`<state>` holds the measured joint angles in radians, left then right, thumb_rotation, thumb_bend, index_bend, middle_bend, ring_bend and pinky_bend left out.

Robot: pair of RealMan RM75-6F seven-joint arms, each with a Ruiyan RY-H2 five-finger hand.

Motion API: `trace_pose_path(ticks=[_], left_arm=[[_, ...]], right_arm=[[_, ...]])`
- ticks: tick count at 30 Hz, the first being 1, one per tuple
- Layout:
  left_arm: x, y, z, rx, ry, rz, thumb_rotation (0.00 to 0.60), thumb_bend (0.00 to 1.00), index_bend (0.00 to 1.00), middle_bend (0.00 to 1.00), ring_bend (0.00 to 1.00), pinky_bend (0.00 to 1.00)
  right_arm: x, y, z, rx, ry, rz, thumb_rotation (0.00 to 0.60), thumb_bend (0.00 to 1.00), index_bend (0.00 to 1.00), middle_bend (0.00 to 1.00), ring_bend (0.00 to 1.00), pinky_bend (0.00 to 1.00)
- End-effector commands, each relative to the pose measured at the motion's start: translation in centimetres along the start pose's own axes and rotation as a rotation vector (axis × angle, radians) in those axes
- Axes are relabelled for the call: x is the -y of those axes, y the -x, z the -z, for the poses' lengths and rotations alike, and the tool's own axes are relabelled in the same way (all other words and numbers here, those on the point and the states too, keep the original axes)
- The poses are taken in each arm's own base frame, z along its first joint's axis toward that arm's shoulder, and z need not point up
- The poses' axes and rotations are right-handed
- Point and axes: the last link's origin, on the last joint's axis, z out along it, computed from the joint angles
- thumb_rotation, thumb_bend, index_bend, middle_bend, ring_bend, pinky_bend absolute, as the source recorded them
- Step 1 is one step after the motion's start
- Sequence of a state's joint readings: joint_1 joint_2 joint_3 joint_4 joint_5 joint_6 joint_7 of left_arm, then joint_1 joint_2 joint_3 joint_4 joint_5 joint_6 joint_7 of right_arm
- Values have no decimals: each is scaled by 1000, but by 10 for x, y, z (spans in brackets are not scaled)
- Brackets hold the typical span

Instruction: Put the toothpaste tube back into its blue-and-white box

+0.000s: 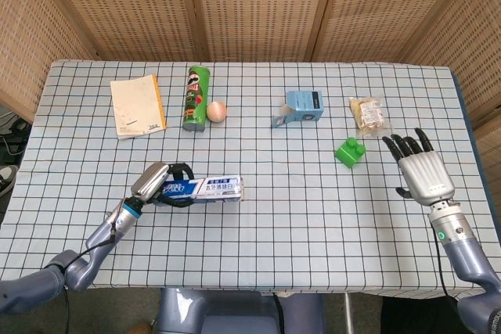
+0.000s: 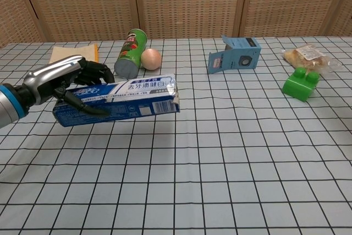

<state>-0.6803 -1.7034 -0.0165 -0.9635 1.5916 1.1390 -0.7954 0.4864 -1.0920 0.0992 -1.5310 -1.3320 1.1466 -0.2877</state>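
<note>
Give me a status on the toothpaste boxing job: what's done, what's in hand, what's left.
Done: no loose tube shows in either view, so it may already be inside the blue-and-white box, though the inside of the box isn't visible. In hand: the left hand grips the box, held level just over the table. The right hand is open and empty. Left: setting the box down and letting go.

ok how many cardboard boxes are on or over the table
2: the blue-and-white toothpaste box gripped by the left hand near the front left, and a small light-blue box with an open flap toward the back.
</note>
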Motion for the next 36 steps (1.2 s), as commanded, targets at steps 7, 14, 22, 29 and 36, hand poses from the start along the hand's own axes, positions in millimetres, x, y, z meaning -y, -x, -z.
trace_pose_path(ticks=[7,14,22,29,36], left_arm=[[14,20,0,18,-35,-36,600,135,630,489,558,517],[21,26,-2,46,-72,-35,600,0,410,240,247,273],[13,8,1,20,-57,-31,600,0,139,0,0,20],[-8,-43,26,-108,5,-132,600,0,8,0,0,0],[-25,-85,96,-234,-211,-417,600,0,0,0,0,0]], right_arm=[[0,8,4,8,-17,-12,600,0,125,211,193,77],[0,7,6,7,-18,-26,600,0,125,212,194,78],[0,4,8,-2,-18,-47,600,0,125,212,195,78],[-2,-5,17,-41,-11,-88,600,0,125,198,194,52],[-6,-6,40,-130,-4,-36,600,0,56,22,24,0]])
